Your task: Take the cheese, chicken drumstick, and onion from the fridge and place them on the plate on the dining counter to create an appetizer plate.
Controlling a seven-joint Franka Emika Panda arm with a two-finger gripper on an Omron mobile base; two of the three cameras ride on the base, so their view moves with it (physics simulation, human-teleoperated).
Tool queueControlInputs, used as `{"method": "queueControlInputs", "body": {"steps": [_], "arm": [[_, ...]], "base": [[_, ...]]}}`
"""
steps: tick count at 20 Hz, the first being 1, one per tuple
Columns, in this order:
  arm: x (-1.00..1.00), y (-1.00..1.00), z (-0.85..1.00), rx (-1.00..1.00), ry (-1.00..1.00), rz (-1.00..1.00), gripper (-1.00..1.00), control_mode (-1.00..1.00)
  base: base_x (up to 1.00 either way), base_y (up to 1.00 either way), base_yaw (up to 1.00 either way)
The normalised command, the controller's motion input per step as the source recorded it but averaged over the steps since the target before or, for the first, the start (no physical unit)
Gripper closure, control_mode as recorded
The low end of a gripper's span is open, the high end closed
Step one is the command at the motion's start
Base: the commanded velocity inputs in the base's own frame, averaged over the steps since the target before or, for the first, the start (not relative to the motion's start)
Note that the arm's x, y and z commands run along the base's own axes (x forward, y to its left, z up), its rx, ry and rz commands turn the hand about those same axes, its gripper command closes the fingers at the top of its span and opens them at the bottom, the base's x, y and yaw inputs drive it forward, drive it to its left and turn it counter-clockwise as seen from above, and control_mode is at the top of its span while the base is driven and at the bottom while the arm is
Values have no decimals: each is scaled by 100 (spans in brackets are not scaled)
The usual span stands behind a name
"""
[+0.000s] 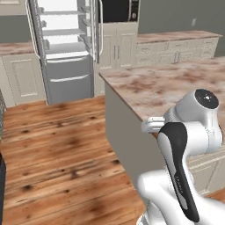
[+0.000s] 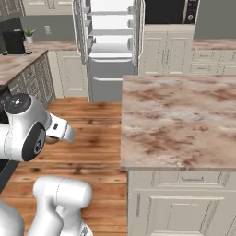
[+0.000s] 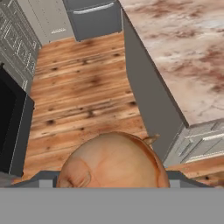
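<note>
Your pincer (image 3: 113, 186) carries the onion (image 3: 113, 162) above the wooden floor, the marbled worktop (image 3: 183, 52) lying just to its right.

We get flat, even lighting everywhere here, no obvious lamp or window. The open fridge (image 1: 66, 39) interior is the brightest patch, nearly blown out to white on its shelves. The dining counter (image 2: 179, 120) has a soft sheen but no hard glare, and the wood floor (image 1: 57, 145) barely carries any cast shadows. All three pictures are low-res and a bit soft, with blocky edges. In the hand view the onion (image 3: 113, 162) sits huge and smeary up close.
</note>
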Motion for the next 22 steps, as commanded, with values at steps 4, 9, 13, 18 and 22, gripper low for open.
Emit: {"method": "queueControlInputs", "body": {"steps": [4, 9, 13, 18, 22], "arm": [[0, 0, 0, 0, 0, 0, 100, 100], [0, 0, 0, 0, 0, 0, 100, 100], [0, 0, 0, 0, 0, 0, 100, 100], [0, 0, 0, 0, 0, 0, 100, 100], [0, 0, 0, 0, 0, 0, 100, 100]], "base": [[-70, -82, 0], [-10, -100, 0], [0, -100, 0], [0, -100, 0], [0, -100, 0]]}}
